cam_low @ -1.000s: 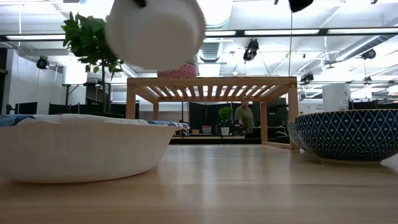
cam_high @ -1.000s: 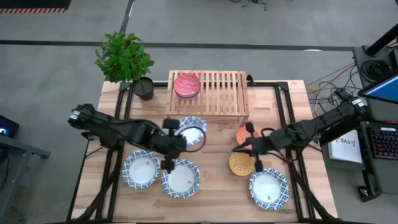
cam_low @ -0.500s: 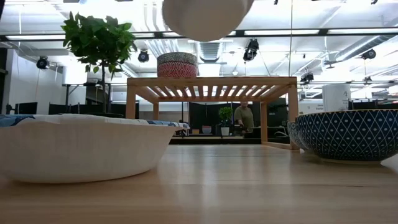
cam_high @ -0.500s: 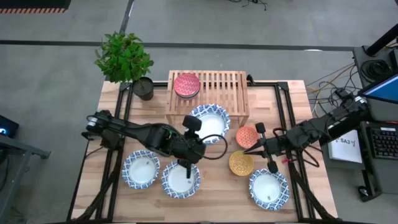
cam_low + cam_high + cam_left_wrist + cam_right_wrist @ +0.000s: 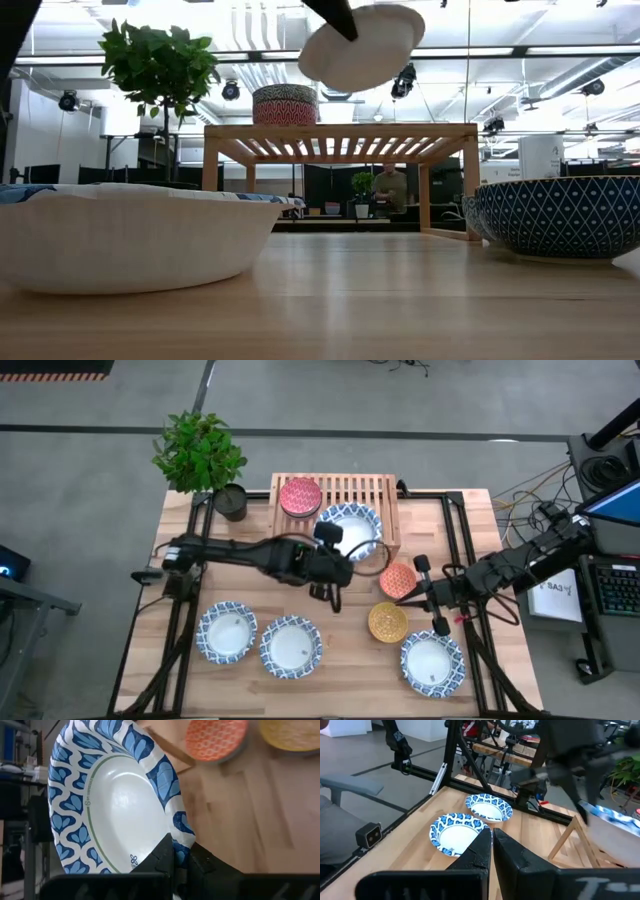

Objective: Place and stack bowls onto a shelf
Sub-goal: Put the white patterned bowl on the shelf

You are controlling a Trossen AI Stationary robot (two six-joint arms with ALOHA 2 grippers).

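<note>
Blue-rimmed bowl (image 5: 352, 528) being held over the shelf (image 5: 368, 500)

It is being gripped at its rim by the left gripper (image 5: 176, 860), a clamp seen from the wrist and in the low view; the right gripper (image 5: 404, 600) is clenched empty.

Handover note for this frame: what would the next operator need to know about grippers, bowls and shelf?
Left gripper: shut on the rim of a wide blue-rimmed bowl, held in the air above the shelf, not yet set down.
Right gripper: shut, empty, hovering between the orange bowl and the yellow bowl.
Done: pink bowl sits on the shelf top.
Left: three wide blue-rimmed bowls on the table, plus the orange and yellow ones. The dark patterned bowl in the low view is the yellow one.
</note>
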